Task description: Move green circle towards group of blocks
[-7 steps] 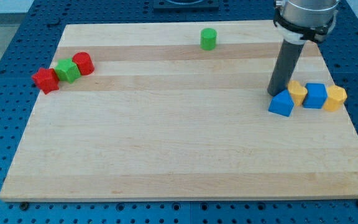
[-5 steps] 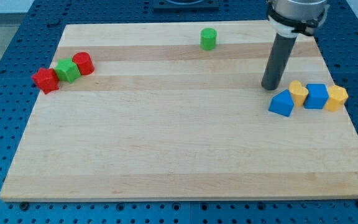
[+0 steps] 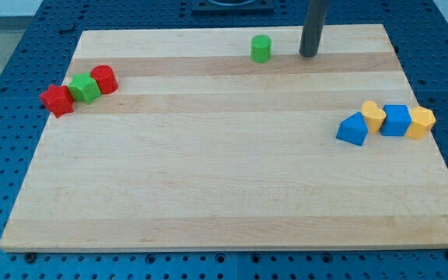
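Observation:
A green circle block (image 3: 260, 48) stands alone near the top middle of the wooden board (image 3: 232, 179). My tip (image 3: 309, 54) rests on the board just to the circle's right, a small gap apart from it. At the view's left a group sits together: a red block (image 3: 57, 100), a green block (image 3: 85, 88) and a red cylinder (image 3: 103, 79). At the view's right a second group sits in a row: a blue triangular block (image 3: 353, 129), a yellow block (image 3: 373, 116), a blue cube (image 3: 396, 120) and a yellow block (image 3: 421, 123).
The board lies on a blue perforated table (image 3: 6, 70). The board's top edge runs just above the green circle and my tip.
My tip has moved from beside the right-hand group up and to the left, to a spot just right of the green circle. No block has moved.

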You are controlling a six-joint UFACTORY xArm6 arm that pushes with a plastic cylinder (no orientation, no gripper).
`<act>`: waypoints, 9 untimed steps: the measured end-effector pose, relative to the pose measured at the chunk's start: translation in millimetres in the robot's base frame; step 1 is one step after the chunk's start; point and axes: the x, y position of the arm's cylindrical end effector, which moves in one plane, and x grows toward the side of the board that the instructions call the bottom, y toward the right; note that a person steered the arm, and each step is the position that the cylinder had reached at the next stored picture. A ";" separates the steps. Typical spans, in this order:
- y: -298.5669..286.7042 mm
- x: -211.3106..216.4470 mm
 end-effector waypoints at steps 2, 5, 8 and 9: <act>-39.6 -5.9; -106.9 -5.8; -183.1 4.2; -192.3 16.2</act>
